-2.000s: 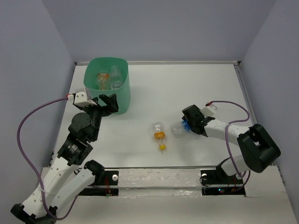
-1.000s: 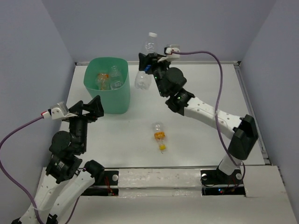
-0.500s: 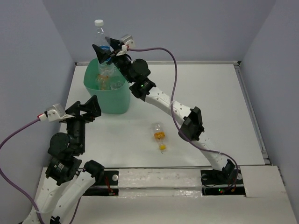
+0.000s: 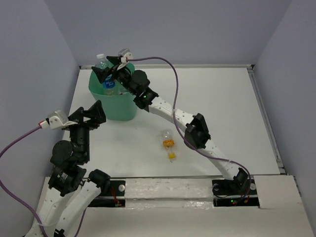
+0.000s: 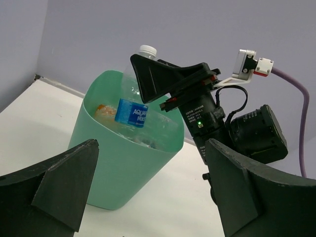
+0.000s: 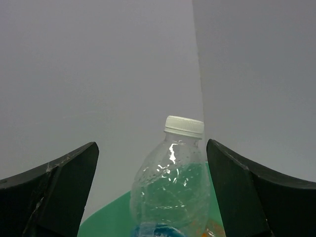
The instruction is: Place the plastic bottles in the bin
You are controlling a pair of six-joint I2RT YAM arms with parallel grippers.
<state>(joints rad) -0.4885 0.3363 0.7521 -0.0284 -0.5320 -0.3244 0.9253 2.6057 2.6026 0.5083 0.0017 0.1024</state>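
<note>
Release over bin (image 4: 121, 106): we are seeing the right gripper (image 6: 152, 144) unclenched, the blue-labelled bottle (image 6: 170, 187) standing free inside; we are advising a straight upward retreat, clear of its cap (image 6: 183, 126).

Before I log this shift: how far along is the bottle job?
Done: the mint-green plastic bin already holds something orange, likely a bottle. In hand: a clear white-capped, blue-labelled plastic bottle stands in the bin's mouth inside the open right end effector, apparently released. Remaining: one clear orange-labelled bottle lies on the white table.
</note>
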